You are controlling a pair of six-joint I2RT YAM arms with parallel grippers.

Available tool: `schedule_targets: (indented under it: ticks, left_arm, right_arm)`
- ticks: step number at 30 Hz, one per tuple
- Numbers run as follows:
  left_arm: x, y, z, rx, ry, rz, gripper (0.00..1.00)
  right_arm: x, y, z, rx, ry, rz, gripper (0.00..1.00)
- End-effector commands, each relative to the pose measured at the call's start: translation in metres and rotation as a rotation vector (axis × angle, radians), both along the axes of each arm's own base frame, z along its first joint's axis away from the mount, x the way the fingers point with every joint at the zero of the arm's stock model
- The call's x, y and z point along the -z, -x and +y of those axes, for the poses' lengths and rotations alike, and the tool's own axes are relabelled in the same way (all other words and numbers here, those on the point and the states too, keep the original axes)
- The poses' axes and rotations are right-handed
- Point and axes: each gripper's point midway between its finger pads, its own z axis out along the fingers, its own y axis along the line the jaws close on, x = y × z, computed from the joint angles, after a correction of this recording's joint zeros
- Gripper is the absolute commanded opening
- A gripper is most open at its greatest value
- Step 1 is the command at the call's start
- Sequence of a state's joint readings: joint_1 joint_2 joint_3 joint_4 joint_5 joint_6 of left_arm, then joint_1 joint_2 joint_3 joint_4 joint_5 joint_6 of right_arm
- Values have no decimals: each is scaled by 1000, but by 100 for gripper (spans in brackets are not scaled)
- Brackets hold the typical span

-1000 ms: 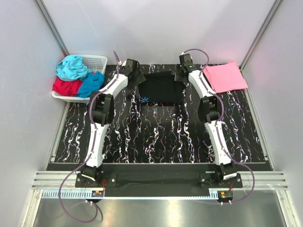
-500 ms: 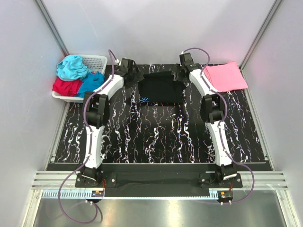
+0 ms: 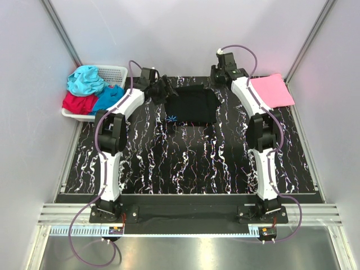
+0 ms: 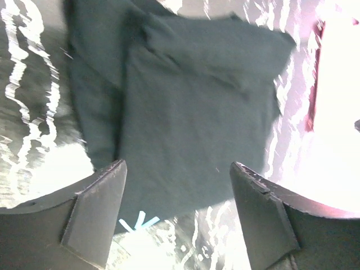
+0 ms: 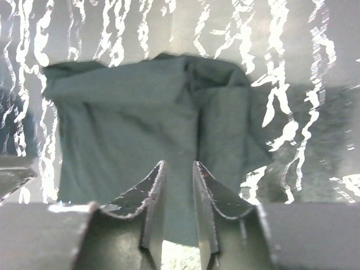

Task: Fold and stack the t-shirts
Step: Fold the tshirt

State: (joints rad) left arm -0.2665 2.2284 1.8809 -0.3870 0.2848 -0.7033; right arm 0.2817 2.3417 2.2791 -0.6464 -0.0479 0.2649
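A black t-shirt (image 3: 191, 107) lies folded at the back middle of the table, its light-blue starburst (image 3: 171, 118) at the front left corner. My left gripper (image 3: 169, 91) hovers at the shirt's back left corner. In the left wrist view that gripper (image 4: 177, 175) stands wide open over the shirt (image 4: 191, 101), with nothing between its fingers. My right gripper (image 3: 217, 82) hangs near the shirt's back right corner. Its jaws (image 5: 179, 167) are a narrow gap apart above the cloth (image 5: 129, 124) and hold nothing. A pink t-shirt (image 3: 273, 90) lies folded at the back right.
A white lattice basket (image 3: 114, 73) at the back left holds crumpled teal (image 3: 85, 80), red (image 3: 76, 103) and blue (image 3: 109, 98) t-shirts. The table top (image 3: 185, 163) is black with white marbling. Grey walls close in the left, right and back.
My right gripper has drawn back from the black shirt toward the rear wall, and its jaws have narrowed. My left gripper has swung right toward the shirt's back left corner.
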Motion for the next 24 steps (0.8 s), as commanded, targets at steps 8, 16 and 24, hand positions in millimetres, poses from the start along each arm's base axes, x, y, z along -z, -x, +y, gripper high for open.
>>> schedule_targets:
  ticks: [8, 16, 24]
  left_arm:
    - [-50, 10, -34, 154, 198, 13, 77]
    - [-1, 11, -47, 165, 254, 167, 75]
    - [51, 22, -43, 89, 153, 263, 73]
  right_arm:
    - [2, 44, 53, -214, -176, 115, 25]
    - [34, 40, 76, -259, -274, 222, 27]
    - [100, 50, 67, -187, -237, 370, 25]
